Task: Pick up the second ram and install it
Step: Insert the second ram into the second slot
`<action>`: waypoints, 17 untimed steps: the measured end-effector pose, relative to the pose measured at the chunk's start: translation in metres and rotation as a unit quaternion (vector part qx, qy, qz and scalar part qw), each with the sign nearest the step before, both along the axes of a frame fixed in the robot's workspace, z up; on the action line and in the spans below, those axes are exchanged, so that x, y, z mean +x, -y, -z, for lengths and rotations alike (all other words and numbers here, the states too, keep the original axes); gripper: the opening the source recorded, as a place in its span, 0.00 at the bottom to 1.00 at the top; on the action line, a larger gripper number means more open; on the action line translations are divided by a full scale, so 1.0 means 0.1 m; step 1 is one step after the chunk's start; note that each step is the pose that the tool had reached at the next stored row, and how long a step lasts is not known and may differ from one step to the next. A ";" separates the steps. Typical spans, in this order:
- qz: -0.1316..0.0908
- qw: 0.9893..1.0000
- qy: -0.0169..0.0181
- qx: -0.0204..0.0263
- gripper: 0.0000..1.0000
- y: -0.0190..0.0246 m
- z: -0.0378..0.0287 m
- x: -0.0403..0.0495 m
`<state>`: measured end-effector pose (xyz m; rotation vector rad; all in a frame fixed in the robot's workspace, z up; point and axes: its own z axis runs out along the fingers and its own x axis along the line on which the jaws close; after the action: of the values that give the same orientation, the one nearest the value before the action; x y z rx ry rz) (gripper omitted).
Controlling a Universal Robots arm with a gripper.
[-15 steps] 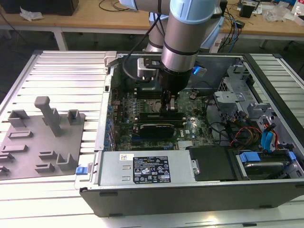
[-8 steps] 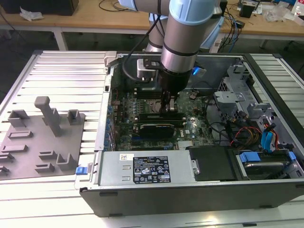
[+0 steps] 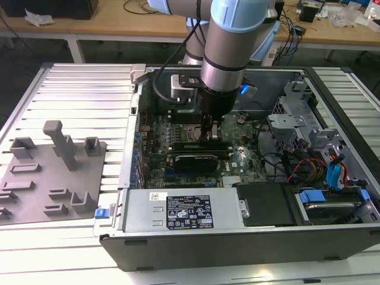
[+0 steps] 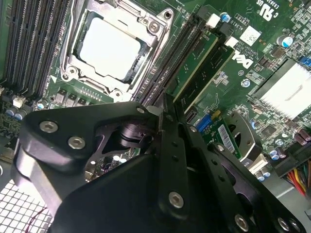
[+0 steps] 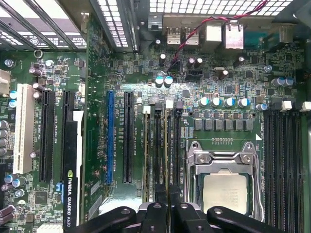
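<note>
Open computer case (image 3: pixel 124 178) seen from above in the exterior view, with the robot arm (image 3: pixel 228 47) descending from 12 o'clock into the case's middle. The gripper (image 3: pixel 209 135) stands over the motherboard (image 3: pixel 237 157), just beside the CPU socket (image 3: pixel 187 132), at about 6 o'clock from it. In the second wrist view the gripper (image 4: pixel 163 104) has its black fingers (image 4: pixel 171 145) drawn narrow, almost together, nipping the near end of the second ram (image 4: pixel 208 73). This green stick stands upright on edge in a memory slot, and a like green stick (image 4: pixel 194 60) sits alongside it, on the side farther from the CPU socket (image 4: pixel 109 48). In the first wrist view the gripper (image 5: pixel 167 191) lies in line with the memory slots (image 5: pixel 163 145) that flank the CPU socket (image 5: pixel 224 191). In the exterior view the grey holder tray (image 3: pixel 47 172) lies outside the case at 9 o'clock, well apart from the gripper. The power supply (image 3: pixel 178 211) lies along the case wall at 6 o'clock.
</note>
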<state>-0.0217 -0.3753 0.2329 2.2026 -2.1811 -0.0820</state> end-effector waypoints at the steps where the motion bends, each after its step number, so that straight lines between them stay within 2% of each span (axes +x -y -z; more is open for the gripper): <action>1: 0.000 1.000 0.000 0.000 0.13 0.000 0.002 0.000; 11: 0.007 1.000 0.000 0.001 0.13 -0.004 -0.006 0.001; 13: 0.010 1.000 0.000 0.004 0.13 -0.004 -0.006 0.000; 17: 0.012 1.000 0.000 0.006 0.13 0.009 0.000 0.000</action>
<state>-0.0217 -0.3762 0.2329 2.1820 -2.2133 -0.0961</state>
